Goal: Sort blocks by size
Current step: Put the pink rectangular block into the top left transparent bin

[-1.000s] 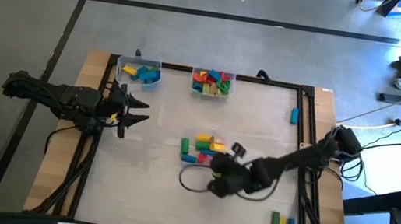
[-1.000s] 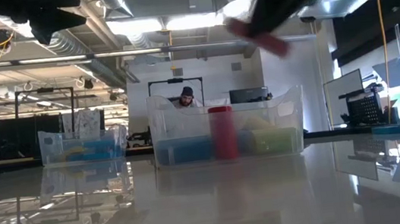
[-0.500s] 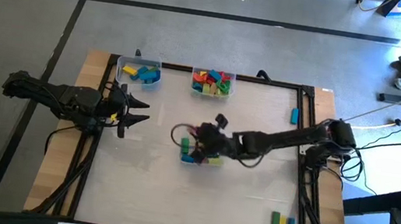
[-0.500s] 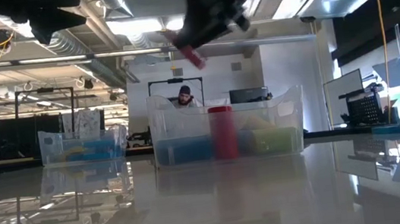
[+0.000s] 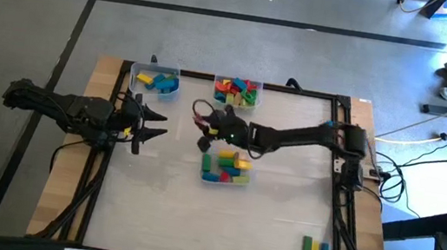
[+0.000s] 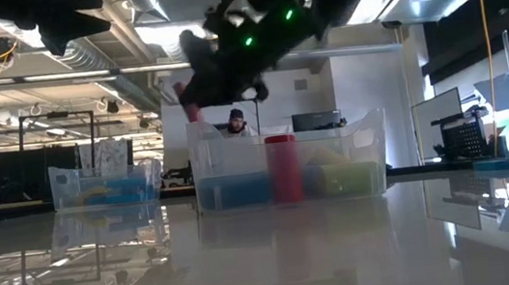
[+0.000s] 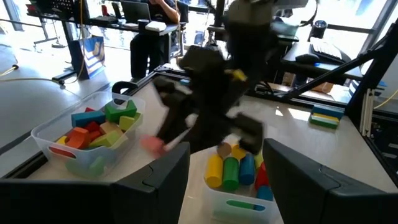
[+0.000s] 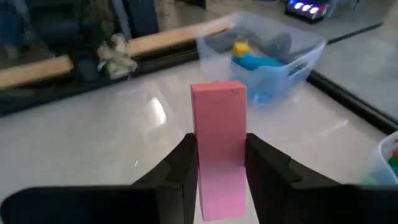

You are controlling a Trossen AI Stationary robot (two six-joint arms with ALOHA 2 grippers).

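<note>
Pink block [image 8: 218, 146] clamped upright between right gripper [image 5: 202, 131] fingers, held above the pale tabletop [image 5: 159, 212] just beside the middle tub [image 5: 225, 167] of mixed blocks. Left gripper [image 5: 153, 125] waits with fingers apart, well clear of that tub, at the table's edge. Open office behind; a person partly hidden by the nearer tub.
</note>
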